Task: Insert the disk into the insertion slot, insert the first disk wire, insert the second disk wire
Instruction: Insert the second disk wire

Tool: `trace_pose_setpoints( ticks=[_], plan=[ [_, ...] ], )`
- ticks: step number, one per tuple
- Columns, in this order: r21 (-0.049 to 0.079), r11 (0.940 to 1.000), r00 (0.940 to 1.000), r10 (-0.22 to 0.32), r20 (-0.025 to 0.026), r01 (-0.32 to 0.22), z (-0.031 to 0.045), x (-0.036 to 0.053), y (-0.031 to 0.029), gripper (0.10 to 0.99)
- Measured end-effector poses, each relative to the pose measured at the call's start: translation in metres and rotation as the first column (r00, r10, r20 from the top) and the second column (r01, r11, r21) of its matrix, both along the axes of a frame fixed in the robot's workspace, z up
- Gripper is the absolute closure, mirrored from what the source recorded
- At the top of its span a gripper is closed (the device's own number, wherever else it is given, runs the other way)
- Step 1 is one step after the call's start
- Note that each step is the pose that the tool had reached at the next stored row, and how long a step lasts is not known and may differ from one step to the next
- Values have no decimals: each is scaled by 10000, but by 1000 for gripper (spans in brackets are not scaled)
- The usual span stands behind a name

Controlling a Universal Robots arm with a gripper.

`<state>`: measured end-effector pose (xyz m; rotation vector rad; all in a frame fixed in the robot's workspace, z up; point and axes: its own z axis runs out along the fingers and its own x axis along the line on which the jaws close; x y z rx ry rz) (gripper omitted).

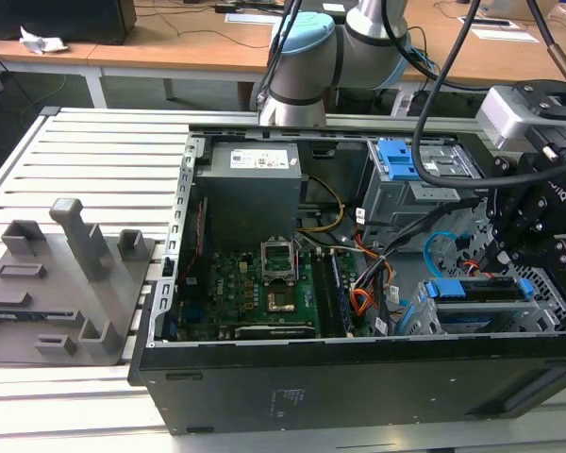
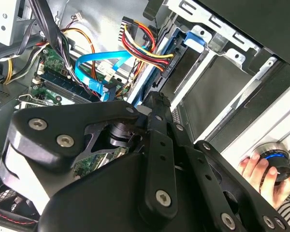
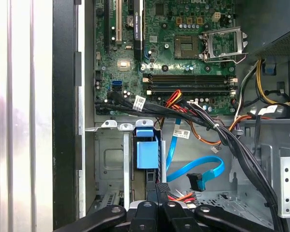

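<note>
- Work is going on at the insertion slot [image 3: 108, 159], the grey metal box with little holes inside the open computer case [image 1: 358, 377] on the desk [image 1: 94, 142].
- From where I stand, the disk [image 3: 146, 151] is already down inside the insertion slot, and its blue frame pokes out.
- The tool [image 3: 157, 189] hangs right at the open end of the insertion slot. Its two tips are pressed close together. I cannot tell if something small is pinched between them.
- The first disk wire [image 2: 142, 48] is a bunch of red, orange and black strands. Its dark plug sits at the end of the disk in the insertion slot, just beside the tool's tips. I cannot tell if the plug is pushed all the way in.
- I think this wire is light and bendy. The strands look thin and could tear if pulled. The plug looks hard, so its flat sides are the best place to hold.
- The second disk wire [image 3: 193, 168] is flat and light blue. It makes a loop just beside the insertion slot, and its dark plug end lies loose, not in the disk.
- It looks soft, floppy and a bit slippery, so I think the plug is the safe place to hold here too.
- The disk looks heavy, stiff and easy to hurt. The blue frame is the part made for holding.
- A person's hand [image 2: 258, 174] rests on a round knob [image 2: 275, 162] outside the case, past the insertion slot.
</note>
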<state>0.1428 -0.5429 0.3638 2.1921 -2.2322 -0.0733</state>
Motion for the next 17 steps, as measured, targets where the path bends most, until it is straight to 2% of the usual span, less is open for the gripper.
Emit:
trace_pose_setpoints(
  ticks=[4, 5, 6, 7, 9, 12, 17],
  plan=[
    [0, 10000, 10000, 1, 0, -1, 0, -1, 0, 976],
    [0, 10000, 10000, 0, 0, 0, 0, -2, 0, 906],
    [0, 10000, 10000, 0, 0, 0, 0, -2, 0, 784],
    [1, 10000, 10000, 0, 0, 0, 0, -3, 2, 722],
    [-2, 10000, 10000, -1, 0, 1, 1, 0, 31, 722],
    [0, 10000, 10000, -1, 0, 1, 0, 7, 97, 722],
    [-1, 10000, 10000, 0, 0, 0, 0, 15, 302, 722]
  ],
)
